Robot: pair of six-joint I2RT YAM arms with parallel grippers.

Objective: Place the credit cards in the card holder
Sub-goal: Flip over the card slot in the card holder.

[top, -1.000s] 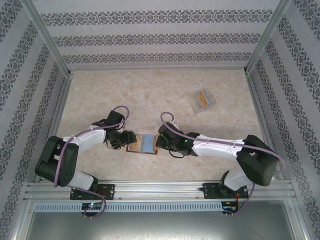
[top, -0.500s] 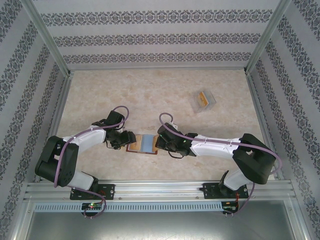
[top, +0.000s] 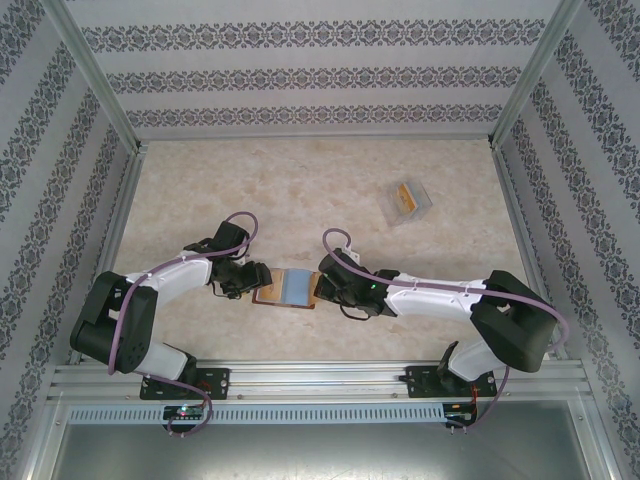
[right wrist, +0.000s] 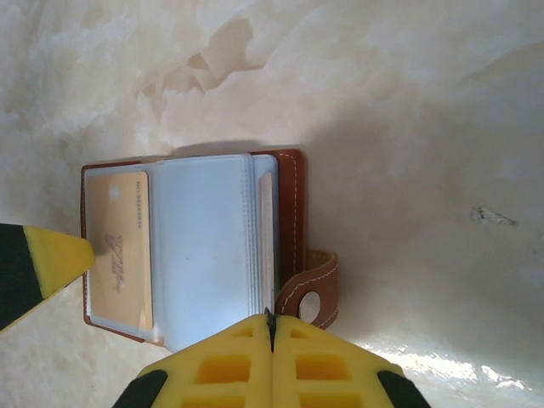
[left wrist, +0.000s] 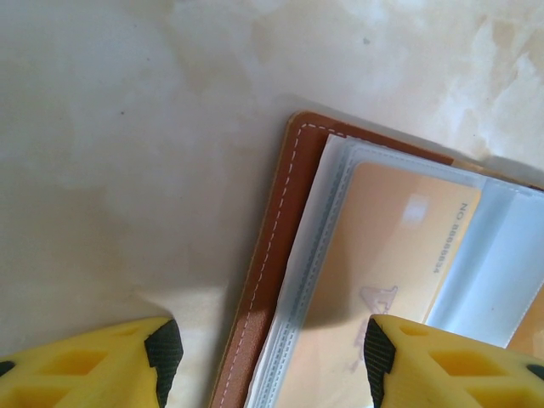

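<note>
Two arms meet over the card holder point(top: 291, 288), which lies open on the table point(top: 300, 190) near its front edge, between the two tools. Its reddish-brown cover faces down and its pale blue-grey plastic sleeves point(right wrist: 204, 246) face up. One orange card point(left wrist: 399, 255) sits inside the clear sleeve on the holder's left-hand side, printed digits showing along one edge. The snap tab point(right wrist: 314, 291) with its small metal stud sticks out from the opposite side and curls up off the table.

The left tool point(left wrist: 272, 361) stands well open with nothing clamped. One yellow finger is over bare table just outside the stitched leather edge, and the other is over the sleeve with the card. Whether either finger touches cannot be told.

The right tool point(right wrist: 271, 321) is fully closed, its two fingers pressed together, with the tips at the edge of the sleeve stack beside the snap tab. No card is seen between them.

Well apart, toward the far right of the table, a clear plastic box point(top: 408, 203) holds a second card point(top: 404, 197), also orange.
</note>
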